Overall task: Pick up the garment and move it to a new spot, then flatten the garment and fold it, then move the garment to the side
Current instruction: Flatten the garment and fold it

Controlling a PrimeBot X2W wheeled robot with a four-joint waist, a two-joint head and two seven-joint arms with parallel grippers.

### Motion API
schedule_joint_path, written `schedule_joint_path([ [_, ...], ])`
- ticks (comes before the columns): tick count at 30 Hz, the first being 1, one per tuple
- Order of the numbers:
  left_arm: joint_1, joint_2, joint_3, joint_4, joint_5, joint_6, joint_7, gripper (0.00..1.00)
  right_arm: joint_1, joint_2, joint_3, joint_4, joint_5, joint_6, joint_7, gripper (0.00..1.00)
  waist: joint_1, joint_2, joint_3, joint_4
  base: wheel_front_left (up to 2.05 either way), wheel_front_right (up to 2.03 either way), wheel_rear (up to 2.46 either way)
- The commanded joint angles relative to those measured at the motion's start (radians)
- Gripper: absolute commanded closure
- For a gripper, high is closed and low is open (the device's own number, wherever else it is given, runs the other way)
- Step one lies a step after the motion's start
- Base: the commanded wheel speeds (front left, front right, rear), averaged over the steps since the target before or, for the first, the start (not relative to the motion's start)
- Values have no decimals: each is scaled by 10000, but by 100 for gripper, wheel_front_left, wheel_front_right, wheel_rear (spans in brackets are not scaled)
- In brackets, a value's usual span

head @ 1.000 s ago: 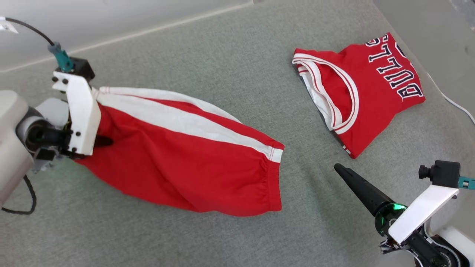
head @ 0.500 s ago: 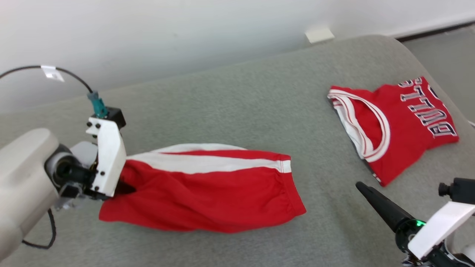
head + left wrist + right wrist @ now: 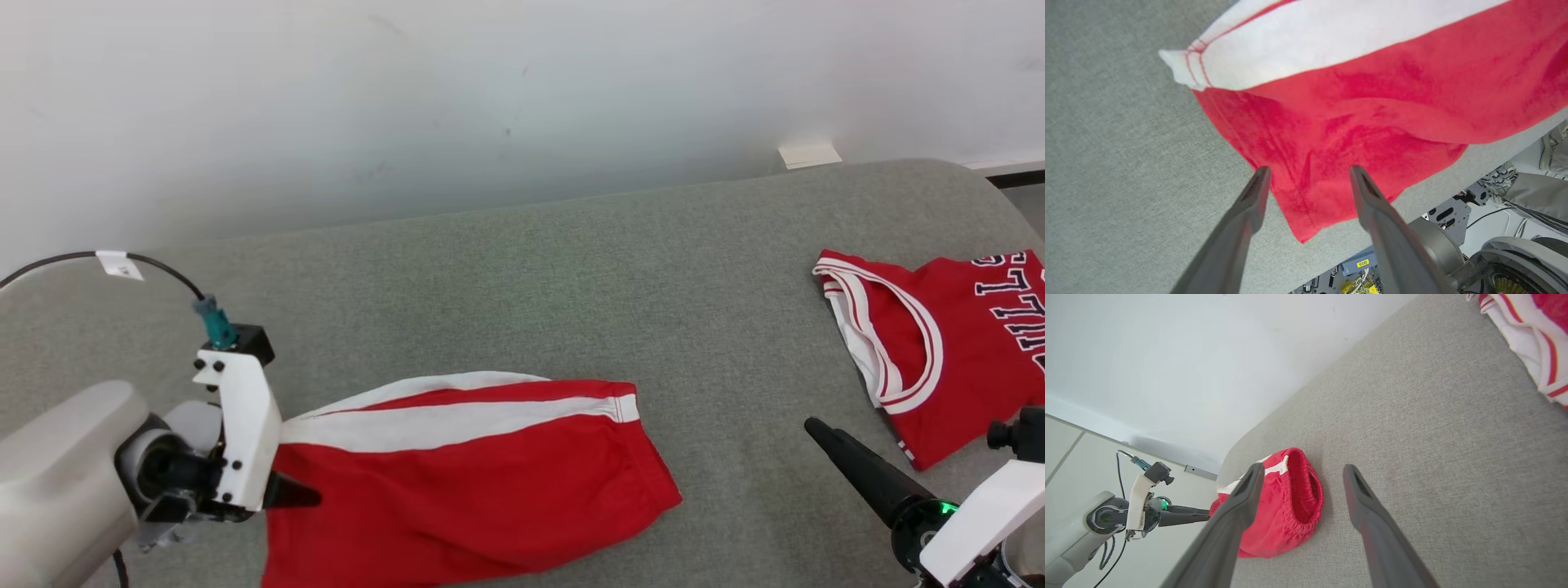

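Grey couch (image 3: 571, 286): left gripper (image 3: 1309, 169) newly off shorts (image 3: 473, 490)

A grey fabric-covered desk (image 3: 522, 269) with rounded corners carries red shorts with white side stripes (image 3: 490, 482) and, well apart, a folded red jersey (image 3: 963, 343).

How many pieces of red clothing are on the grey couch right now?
2. The shorts lie at the left, by the open left pincer; the jersey lies at the right end, partly cut off by the head view's edge.
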Motion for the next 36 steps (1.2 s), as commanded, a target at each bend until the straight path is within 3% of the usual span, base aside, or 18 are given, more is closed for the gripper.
schedule_joint_path([
  [1,114,-18,71,12,67,-62,-136,0,63,-126,-12,19,-51,-19,-86,0,1,0,-99,92,0,0,0],
  [5,-163,77,235,-82,587,-271,-1098,0,8,-247,-42,23,-404,-17,-404,0,1,0,-296,220,0,0,0],
  [10,-336,262,727,-490,1393,-300,-3225,0,-266,-231,-278,179,-1339,-19,-1487,0,1,0,-516,324,0,0,0],
  [18,475,542,1468,-1556,2669,1488,-6953,0,-580,473,-1167,1268,-3725,-19,-2922,0,1,0,-610,762,0,0,0],
  [27,2193,667,2302,-2906,3040,3224,-10530,0,706,2314,-3888,1943,-7068,-19,-3064,0,1,0,-828,1520,0,0,0],
  [31,3232,230,2888,-3166,3270,3833,-11191,0,1649,3232,-5153,1754,-8423,-19,-3068,0,1,0,-820,1788,0,0,0],
  [33,3551,66,3128,-3218,3339,3918,-11239,0,1889,3494,-5519,1639,-8805,-19,-3067,0,1,0,-809,1826,0,0,0],
  [36,4613,-678,4607,-3520,3905,4084,-11245,0,2597,4400,-6539,1097,-9832,-19,-3062,0,1,0,-775,1887,0,0,0],
])
